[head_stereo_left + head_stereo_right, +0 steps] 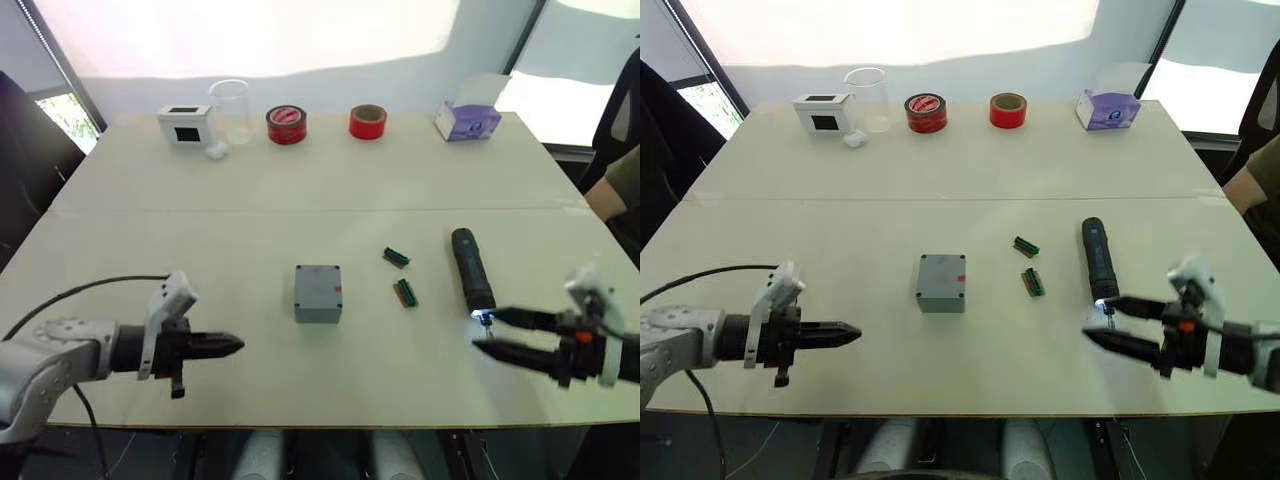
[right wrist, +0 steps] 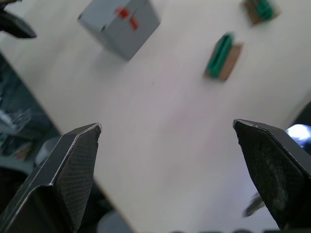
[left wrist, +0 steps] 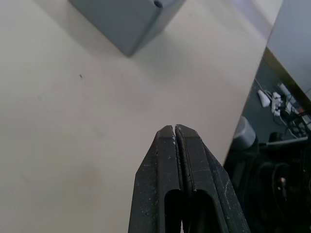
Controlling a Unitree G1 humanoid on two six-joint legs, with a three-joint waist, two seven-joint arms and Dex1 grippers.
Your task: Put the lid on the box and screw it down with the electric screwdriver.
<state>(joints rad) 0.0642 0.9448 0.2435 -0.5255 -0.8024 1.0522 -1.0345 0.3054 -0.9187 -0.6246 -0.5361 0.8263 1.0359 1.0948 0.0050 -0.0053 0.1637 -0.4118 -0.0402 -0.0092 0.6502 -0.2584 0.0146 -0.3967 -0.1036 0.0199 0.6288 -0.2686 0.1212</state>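
Note:
The grey box [image 1: 318, 292] stands in the middle of the table with a small red mark on its side. The flat grey lid [image 1: 318, 279] lies on top of it and closes it. To its right, the black electric screwdriver [image 1: 472, 270] lies flat, its lit tip pointing toward the table's front edge. My right gripper [image 1: 485, 330] is open just in front of that tip, holding nothing. My left gripper [image 1: 238, 345] is shut and empty, low over the table to the front left of the box [image 3: 127, 22].
Two small green pieces [image 1: 396, 257] [image 1: 405, 292] lie between the box and the screwdriver. Along the far edge stand a white box with a black window [image 1: 185, 123], a clear beaker [image 1: 230, 110], two red tape rolls [image 1: 286, 124] [image 1: 367, 121] and a tissue box [image 1: 468, 120]. A person's arm [image 1: 612, 190] is at the right edge.

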